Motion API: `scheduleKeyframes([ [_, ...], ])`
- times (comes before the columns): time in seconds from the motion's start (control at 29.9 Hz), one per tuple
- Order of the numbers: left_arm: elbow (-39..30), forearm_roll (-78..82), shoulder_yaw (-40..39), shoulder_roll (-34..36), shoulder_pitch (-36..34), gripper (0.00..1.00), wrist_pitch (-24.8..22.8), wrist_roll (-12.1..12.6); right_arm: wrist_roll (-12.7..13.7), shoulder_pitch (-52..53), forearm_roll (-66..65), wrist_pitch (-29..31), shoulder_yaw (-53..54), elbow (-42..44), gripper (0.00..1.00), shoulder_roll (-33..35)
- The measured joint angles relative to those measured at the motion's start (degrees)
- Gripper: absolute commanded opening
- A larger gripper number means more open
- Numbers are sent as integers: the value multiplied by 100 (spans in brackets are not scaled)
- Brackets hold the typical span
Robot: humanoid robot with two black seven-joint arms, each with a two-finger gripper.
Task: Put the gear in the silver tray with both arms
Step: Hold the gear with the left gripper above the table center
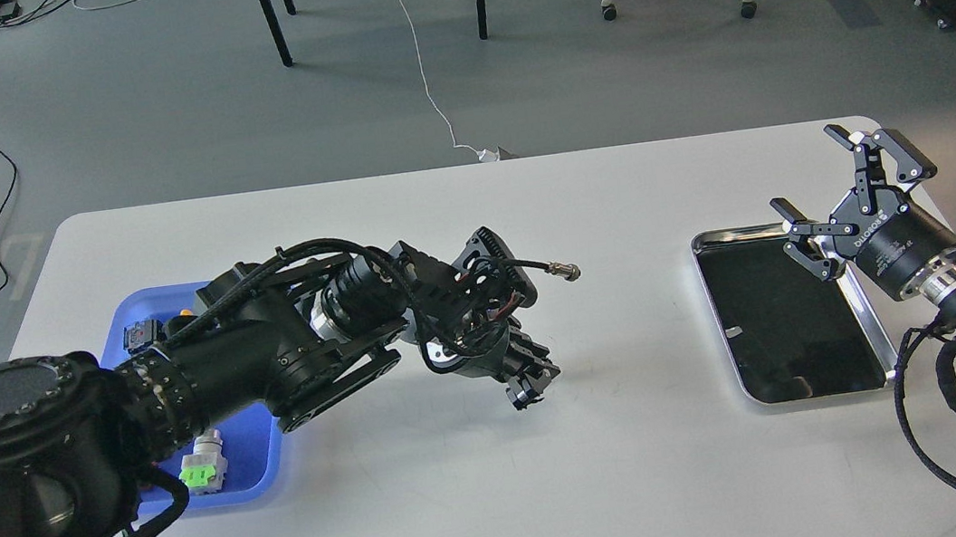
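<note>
The silver tray [733,232] lies on the right side of the white table [630,469]; its dark mirror-like bottom holds nothing. My right gripper [805,171] hovers over the tray's far right corner with its fingers spread wide and nothing between them. My left gripper [532,384] points down, close to the table near the middle, well left of the tray. It is small and dark, and I cannot tell its fingers apart or see anything in them. I cannot make out a gear anywhere; my left arm hides much of the blue tray.
A blue plastic tray [242,466] sits at the left under my left arm, holding a green and white part [204,467] and other small parts. A loose cable plug [568,271] sticks out from my left wrist. Chair and table legs stand on the floor beyond.
</note>
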State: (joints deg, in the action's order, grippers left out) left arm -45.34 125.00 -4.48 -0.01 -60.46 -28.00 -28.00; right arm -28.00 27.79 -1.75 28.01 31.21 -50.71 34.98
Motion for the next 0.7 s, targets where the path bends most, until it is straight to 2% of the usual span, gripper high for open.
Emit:
scheduleKeyframes([
  [0.2,0,0,0,0,-7,20,0,0,0,0,0,0,-1,0,99,0],
  [0.43,0,0,3,0,9,27,0,0,0,0,0,0,-1,-9,99,91],
  [0.6,-1,0,16,1,15,27,0,0,0,-2,0,0,-1,-17,99,120],
  [0.67,-1,0,17,1,15,31,0,0,0,-2,0,0,-1,-23,99,121],
  [0.7,-1,0,17,1,15,35,0,0,0,-2,0,0,-1,-25,99,122],
])
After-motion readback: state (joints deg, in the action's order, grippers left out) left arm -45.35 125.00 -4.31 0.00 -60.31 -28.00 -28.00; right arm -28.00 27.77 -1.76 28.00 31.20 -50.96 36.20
